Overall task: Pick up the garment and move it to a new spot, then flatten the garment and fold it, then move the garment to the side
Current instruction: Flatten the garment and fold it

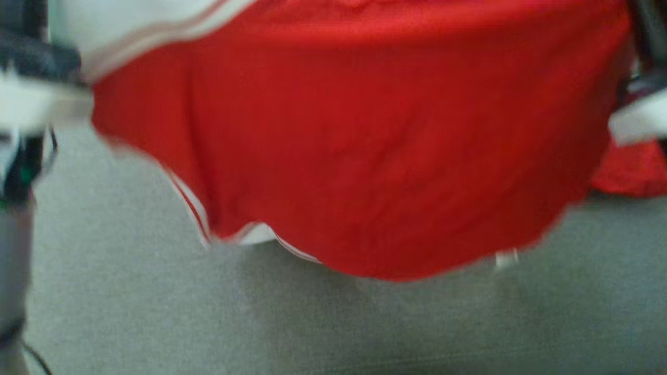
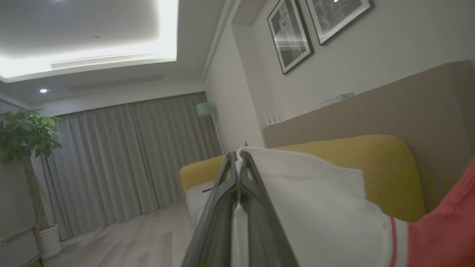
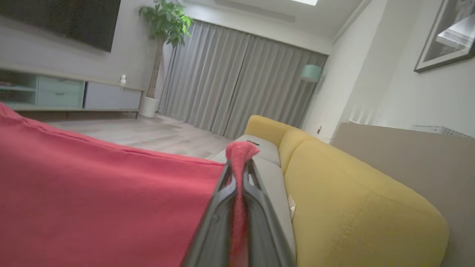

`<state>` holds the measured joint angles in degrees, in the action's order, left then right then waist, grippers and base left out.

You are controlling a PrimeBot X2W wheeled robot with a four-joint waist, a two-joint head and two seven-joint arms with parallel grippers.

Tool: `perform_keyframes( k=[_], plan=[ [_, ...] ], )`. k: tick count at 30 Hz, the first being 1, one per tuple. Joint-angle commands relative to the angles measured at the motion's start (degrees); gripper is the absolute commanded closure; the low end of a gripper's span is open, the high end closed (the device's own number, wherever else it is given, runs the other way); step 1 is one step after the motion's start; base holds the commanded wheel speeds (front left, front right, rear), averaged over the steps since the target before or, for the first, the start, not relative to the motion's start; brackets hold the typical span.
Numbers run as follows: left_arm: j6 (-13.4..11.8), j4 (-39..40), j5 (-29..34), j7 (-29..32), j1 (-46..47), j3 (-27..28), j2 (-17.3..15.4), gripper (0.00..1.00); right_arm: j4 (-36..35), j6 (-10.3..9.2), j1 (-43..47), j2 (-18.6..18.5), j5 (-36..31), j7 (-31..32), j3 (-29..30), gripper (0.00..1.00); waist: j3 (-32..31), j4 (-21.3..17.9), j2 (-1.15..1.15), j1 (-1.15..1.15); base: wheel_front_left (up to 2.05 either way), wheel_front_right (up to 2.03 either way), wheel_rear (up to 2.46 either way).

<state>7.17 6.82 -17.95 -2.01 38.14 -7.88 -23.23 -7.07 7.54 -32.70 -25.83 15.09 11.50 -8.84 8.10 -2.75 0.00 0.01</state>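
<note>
"How far along is it?"

"Barely past the start. The left claw [image 2: 239, 160] is pinched tight on the white edge of the red cloth garment with a white striped sleeve [image 1: 365, 130]. The right claw [image 3: 239, 163] is clamped just as tight on a red corner, with a tuft of cloth poking out past its tips."

"So it's off the seat?"

"Lifted, yes. It hangs as a sheet between the two claws, sagging in the middle. The hem looks clear of the flat grey woven cushion [image 1: 130, 291] below them, though that view is blurred. Beyond the claws runs the rounded mustard-yellow sofa back [image 3: 352, 193], and farther off are the long grey pleated curtains [image 3: 241, 85]."

"What's left?"

"Nearly everything, by my reckoning — set it down in the new spot, smooth it flat, fold it, then shift it aside."
</note>
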Motion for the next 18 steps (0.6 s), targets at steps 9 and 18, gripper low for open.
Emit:
perform_keyframes(
  k=[9, 18],
  plan=[
    [0.3, -25.0, -0.1, -7.4, 36.2, -8.9, -7.5, 1.0, 26.4, -0.05, -36.5, -1.0, -2.0, -10.2, -8.6, 1.0, 16.2, 0.3, 0.0, -0.01, 0.0, 0.0, 0.0],
    [0.3, -41.9, 3.2, -12.9, 58.2, -12.5, -5.9, 1.0, 50.0, -0.05, -57.9, 6.5, -9.4, -25.3, -7.1, 1.0, 17.7, 0.8, 0.0, -0.01, 0.0, 0.0, 0.0]
  ],
)
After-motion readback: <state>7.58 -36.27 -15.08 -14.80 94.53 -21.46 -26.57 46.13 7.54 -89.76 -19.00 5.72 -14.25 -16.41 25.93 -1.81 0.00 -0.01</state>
